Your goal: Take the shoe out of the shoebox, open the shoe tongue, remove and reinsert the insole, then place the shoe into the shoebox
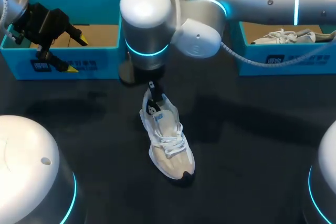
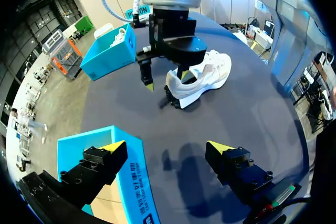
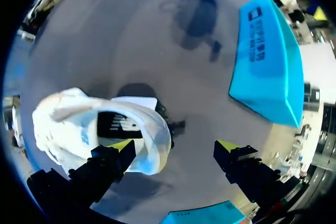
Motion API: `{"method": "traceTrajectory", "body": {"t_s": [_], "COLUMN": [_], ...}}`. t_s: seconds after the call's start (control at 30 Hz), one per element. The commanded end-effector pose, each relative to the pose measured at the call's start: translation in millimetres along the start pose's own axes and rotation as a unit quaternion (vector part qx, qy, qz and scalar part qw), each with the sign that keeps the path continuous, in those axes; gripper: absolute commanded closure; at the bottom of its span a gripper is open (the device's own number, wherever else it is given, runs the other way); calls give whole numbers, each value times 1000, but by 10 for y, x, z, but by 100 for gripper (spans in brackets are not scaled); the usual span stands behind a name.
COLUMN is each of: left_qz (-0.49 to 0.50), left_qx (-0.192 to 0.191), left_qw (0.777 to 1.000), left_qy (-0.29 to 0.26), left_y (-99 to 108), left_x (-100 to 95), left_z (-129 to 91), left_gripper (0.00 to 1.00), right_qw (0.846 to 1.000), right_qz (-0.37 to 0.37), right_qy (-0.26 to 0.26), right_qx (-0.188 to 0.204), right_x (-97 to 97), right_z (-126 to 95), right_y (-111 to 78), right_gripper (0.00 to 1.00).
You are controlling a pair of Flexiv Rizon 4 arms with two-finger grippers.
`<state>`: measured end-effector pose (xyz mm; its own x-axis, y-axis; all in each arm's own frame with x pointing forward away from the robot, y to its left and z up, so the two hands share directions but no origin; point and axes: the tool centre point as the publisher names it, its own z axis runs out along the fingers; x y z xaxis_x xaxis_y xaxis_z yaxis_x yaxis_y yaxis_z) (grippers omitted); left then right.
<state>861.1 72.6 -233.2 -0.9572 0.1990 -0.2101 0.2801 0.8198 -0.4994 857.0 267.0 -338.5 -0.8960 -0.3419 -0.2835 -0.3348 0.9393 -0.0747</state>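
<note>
My right gripper (image 3: 176,146) is spread wide and grasps nothing. One yellow-tipped finger (image 3: 122,146) sits over the heel opening of the white sneaker (image 3: 79,121), and the other hangs over bare table (image 3: 173,51). In the left wrist view this gripper (image 2: 166,80) straddles the heel collar, with one finger dipped inside and its tip partly hidden, and the other outside behind the heel. I cannot tell whether either finger touches the collar. In the head view the right arm's wrist housing covers nearly all of the gripper, and only a bit of black finger shows at the heel.

The sneaker (image 1: 168,140) stands on its sole at the table's centre, heel toward 12 o'clock and toe toward 5 o'clock. A dark insole (image 3: 113,124) shows inside, but I cannot make out whether it lies flat.

My left gripper (image 1: 73,52) is also released and empty. It hangs at 10 o'clock above the front wall of the left shoebox (image 1: 100,59) and hides part of the box's brown floor.

At 2 o'clock the right shoebox (image 1: 273,61) is cut off by the frame and crossed by my right arm. It holds a second sneaker (image 1: 281,37), only partly visible.
</note>
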Motion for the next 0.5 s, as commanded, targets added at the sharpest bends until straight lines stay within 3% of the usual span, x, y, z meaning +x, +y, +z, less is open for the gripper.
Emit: {"method": "traceTrajectory", "body": {"t_s": [0.03,0.2,0.37,0.4,0.43,0.5], "left_qz": [0,0,0,0,0,0], "left_qx": [-2,-2,-2,-2,-2,-2], "left_qw": [1000,1000,1000,1000,1000,1000], "left_qy": [1,1,1,1,1,1], "left_y": [-3,-3,-3,-3,-3,-3], "left_x": [-5,-5,-5,-5,-5,-5], "left_z": [-1,-1,-1,-1,-1,-1], "left_gripper": [0,0,0,0,0,0], "right_qw": [1000,1000,999,999,999,999], "right_qz": [-10,-4,-17,-19,-19,-16], "right_qy": [1,20,27,32,35,40], "right_qx": [-1,3,17,23,26,29], "right_x": [-3,20,38,43,46,57], "right_z": [93,254,320,346,366,375], "right_y": [84,146,174,166,153,122], "right_gripper": [0,0,20,29,47,56]}}
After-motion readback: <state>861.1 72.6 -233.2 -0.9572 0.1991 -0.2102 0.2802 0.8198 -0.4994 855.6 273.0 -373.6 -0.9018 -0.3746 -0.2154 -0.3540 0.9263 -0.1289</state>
